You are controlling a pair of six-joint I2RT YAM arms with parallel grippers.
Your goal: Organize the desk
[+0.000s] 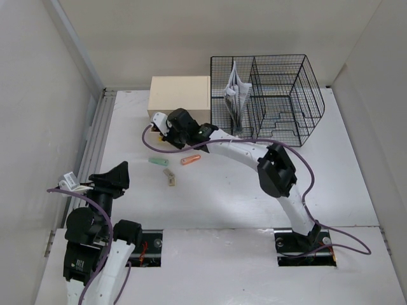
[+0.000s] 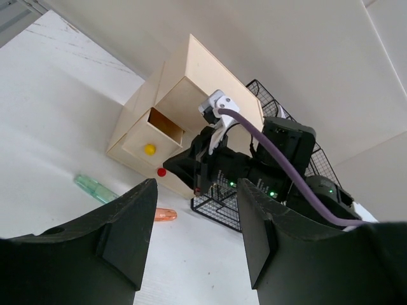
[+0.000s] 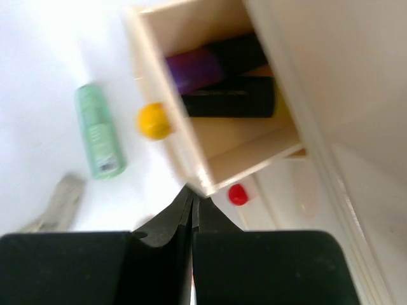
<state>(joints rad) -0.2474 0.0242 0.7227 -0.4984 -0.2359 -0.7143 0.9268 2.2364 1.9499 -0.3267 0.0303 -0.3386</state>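
Observation:
The white desk (image 1: 241, 190) carries a green tube (image 1: 157, 161), an orange tube (image 1: 190, 159) and a small grey-beige piece (image 1: 169, 176) near its middle. My right gripper (image 3: 193, 194) is shut with nothing in it, its tips right at the front corner of the open upper drawer (image 3: 216, 108) of the beige drawer box (image 1: 180, 95). That drawer has a yellow knob (image 3: 153, 121) and holds purple and black items. A red knob (image 3: 238, 194) marks the drawer below. My left gripper (image 2: 194, 216) hangs open and empty over the desk's left side, far from the tubes.
A black wire basket (image 1: 280, 95) holding papers (image 1: 233, 95) stands at the back right beside the drawer box. The right arm (image 1: 254, 155) stretches across the desk's middle, its purple cable looping alongside. Walls close in on the left and at the back.

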